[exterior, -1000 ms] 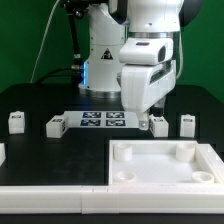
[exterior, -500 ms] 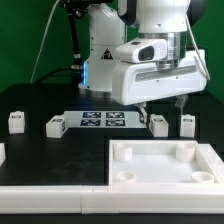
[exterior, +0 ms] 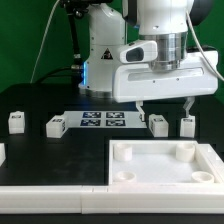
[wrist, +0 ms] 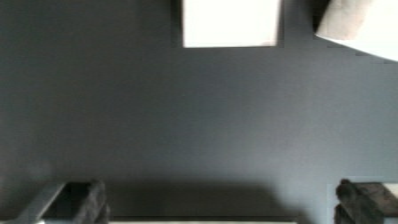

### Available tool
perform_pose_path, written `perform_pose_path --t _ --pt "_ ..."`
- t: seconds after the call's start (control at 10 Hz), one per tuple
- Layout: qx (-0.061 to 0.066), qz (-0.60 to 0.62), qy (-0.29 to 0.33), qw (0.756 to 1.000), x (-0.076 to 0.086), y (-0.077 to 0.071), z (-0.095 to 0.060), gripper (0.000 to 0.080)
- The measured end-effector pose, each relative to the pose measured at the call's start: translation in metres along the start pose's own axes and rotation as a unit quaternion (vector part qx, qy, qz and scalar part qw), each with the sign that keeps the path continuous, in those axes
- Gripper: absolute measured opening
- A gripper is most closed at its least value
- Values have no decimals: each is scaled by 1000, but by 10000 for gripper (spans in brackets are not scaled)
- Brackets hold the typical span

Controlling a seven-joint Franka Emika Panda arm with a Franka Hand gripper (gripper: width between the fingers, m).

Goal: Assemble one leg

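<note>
Four small white legs with marker tags stand on the black table: two at the exterior view's left (exterior: 15, 121) (exterior: 56, 125) and two at its right (exterior: 158, 124) (exterior: 187, 123). My gripper (exterior: 165, 107) hangs open and empty just behind the two right legs, one finger left of the pair and the other behind the rightmost leg. In the wrist view the gripper (wrist: 222, 205) is open, with dark fingertips (wrist: 71, 200) wide apart. Two white legs (wrist: 231, 22) (wrist: 361, 20) show at the far edge of that view, away from the fingers.
The large white tray-like piece with corner sockets (exterior: 120, 170) lies at the front. The marker board (exterior: 103, 121) lies on the table between the leg pairs. The arm's white base (exterior: 100, 60) stands behind it.
The gripper has moved toward the exterior view's right and turned, so both open fingers now show side by side.
</note>
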State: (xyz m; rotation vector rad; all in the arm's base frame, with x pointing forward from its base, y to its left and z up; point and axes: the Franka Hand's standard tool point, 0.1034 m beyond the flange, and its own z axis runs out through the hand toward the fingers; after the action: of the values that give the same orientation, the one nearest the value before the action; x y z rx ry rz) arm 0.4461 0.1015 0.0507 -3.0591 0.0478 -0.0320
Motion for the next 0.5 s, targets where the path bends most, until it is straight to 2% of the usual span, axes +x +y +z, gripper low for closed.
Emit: perform_pose_path --t 0.2,0.4,0.5 --pt "4 70 -1 998 -1 -2 0 649" --pt "11 163 -13 987 -17 -9 6 649" --pt "10 154 -15 988 -25 -16 9 649"
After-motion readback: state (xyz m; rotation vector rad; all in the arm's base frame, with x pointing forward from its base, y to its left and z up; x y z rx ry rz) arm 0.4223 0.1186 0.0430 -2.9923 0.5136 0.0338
